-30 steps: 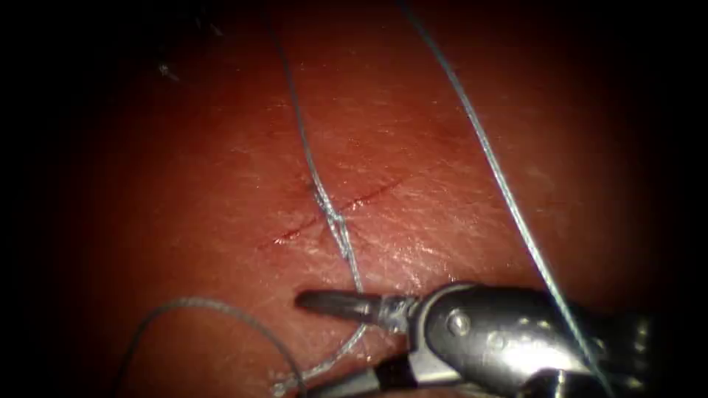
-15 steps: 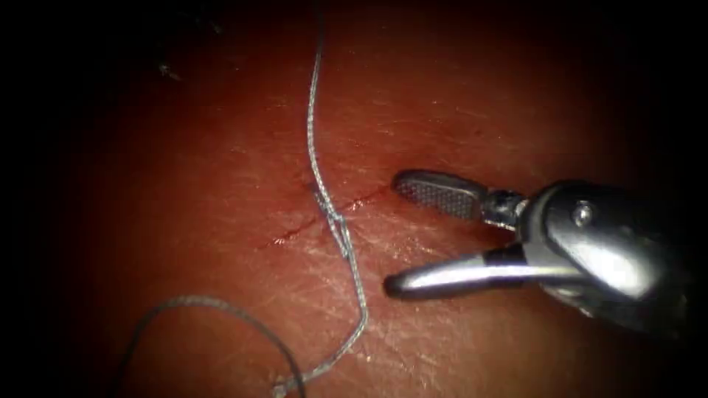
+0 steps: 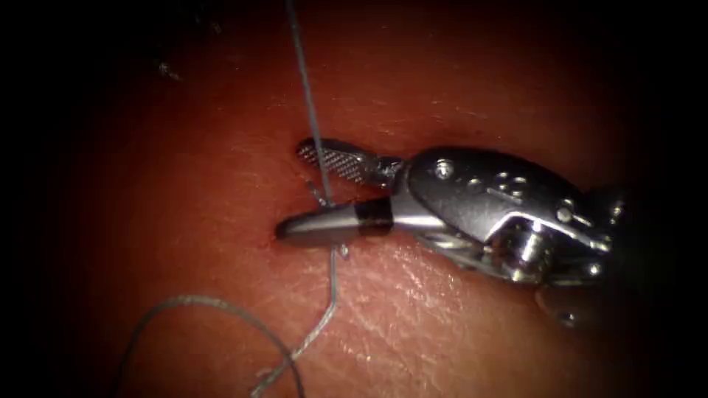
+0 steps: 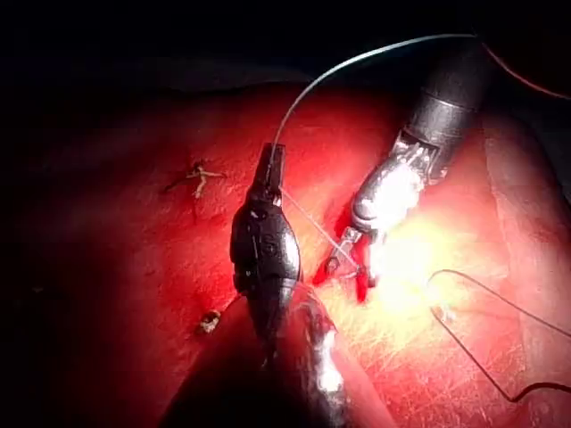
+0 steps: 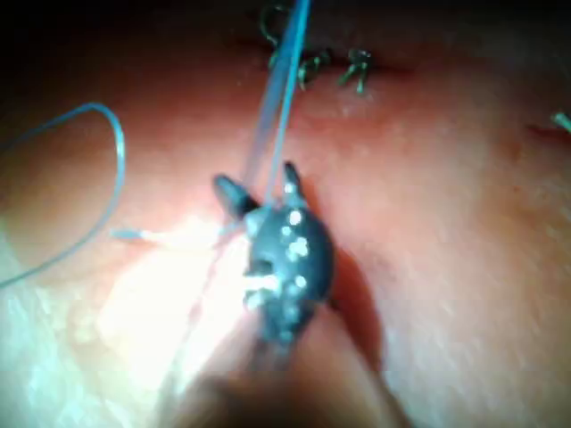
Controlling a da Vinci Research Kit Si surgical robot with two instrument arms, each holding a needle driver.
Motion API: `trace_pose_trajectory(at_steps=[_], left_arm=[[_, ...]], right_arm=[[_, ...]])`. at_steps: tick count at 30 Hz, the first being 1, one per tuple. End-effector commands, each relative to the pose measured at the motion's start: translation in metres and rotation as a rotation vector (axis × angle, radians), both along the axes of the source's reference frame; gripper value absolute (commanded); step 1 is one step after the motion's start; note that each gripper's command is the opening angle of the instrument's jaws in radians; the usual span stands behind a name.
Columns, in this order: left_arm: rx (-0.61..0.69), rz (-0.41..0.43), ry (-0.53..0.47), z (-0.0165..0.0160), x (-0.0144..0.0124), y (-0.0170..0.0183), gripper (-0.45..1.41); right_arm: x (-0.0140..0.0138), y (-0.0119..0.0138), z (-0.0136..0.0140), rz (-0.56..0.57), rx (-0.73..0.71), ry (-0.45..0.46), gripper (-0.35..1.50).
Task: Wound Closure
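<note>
Right tool (image 3: pixel 313 193) has moved left onto the cut, fingers wide around the thin grey thread (image 3: pixel 310 110); left tool (image 4: pixel 272 165) holds thread.

Right tool (image 3: pixel 310 191) now further left, over cut (image 3: pixel 274 237) at knot (image 3: pixel 324 199), jaws open astride thread (image 3: pixel 308 96). Thread above knot straighter, seemingly taut. Lower strand less kinked.

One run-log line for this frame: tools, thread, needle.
right tool: open, astride thread at cut, holds nothing | left tool: shut on thread | thread: taut from knot
</note>
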State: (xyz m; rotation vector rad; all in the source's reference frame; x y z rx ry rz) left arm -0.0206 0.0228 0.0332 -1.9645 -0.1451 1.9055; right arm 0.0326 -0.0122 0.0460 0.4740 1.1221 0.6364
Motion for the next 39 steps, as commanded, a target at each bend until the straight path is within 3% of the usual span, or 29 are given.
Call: trace_pose_trajectory(at_steps=[1,19,26,28,29,31,39], left_arm=[[-0.001,0.0,-0.002,0.0007,-0.0006,-0.0002,-0.45],[-0.008,0.009,-0.008,0.001,-0.0014,-0.0009,-0.45],[-0.009,0.013,-0.011,0.0009,-0.0017,-0.001,-0.45],[-0.01,0.013,-0.012,0.001,-0.0019,-0.0011,-0.45],[-0.01,0.014,-0.012,0.001,-0.0019,-0.0011,-0.45],[-0.01,0.015,-0.013,0.001,-0.002,-0.0012,-0.45],[-0.013,0.02,-0.017,0.001,-0.0024,-0.0015,-0.45]], right_arm=[[0.0008,0.0002,0.0001,0.001,-0.005,0.005,1.45],[0.0044,0.001,0.0014,-0.005,-0.035,0.008,1.43],[0.0055,0.0005,0.0008,-0.028,-0.026,0.038,1.18],[0.0056,0.0004,0.0006,-0.035,-0.023,0.045,0.98],[0.0056,0.0003,0.0006,-0.059,-0.014,0.062,0.44],[0.0056,0.0003,0.0006,-0.065,-0.036,0.078,-0.35],[0.0056,0.001,-0.0006,-0.098,-0.102,0.121,-0.35]])
